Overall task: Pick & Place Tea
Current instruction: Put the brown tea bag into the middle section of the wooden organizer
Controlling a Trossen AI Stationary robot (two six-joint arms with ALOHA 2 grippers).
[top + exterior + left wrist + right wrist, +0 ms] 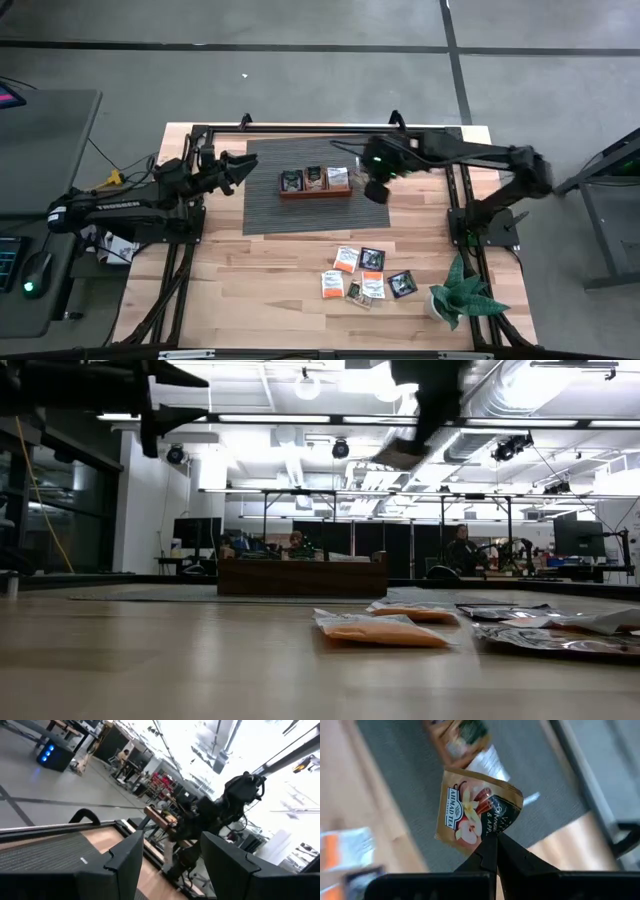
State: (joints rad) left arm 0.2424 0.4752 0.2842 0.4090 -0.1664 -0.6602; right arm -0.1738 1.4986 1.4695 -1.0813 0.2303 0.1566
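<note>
While pinched, the tea sachet (477,810) sticks out past the right hand (496,851) — aloft.

Two dark, jointed arms; white lettering along the left arm (120,203); black, wedge-shaped fingers (490,855) on the right hand (496,851).

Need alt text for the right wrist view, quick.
The right gripper, fingers shut, pinches a brown tea sachet by its edge, hanging above the grey mat. Orange-and-white sachets lie on the wooden table beyond.
</note>
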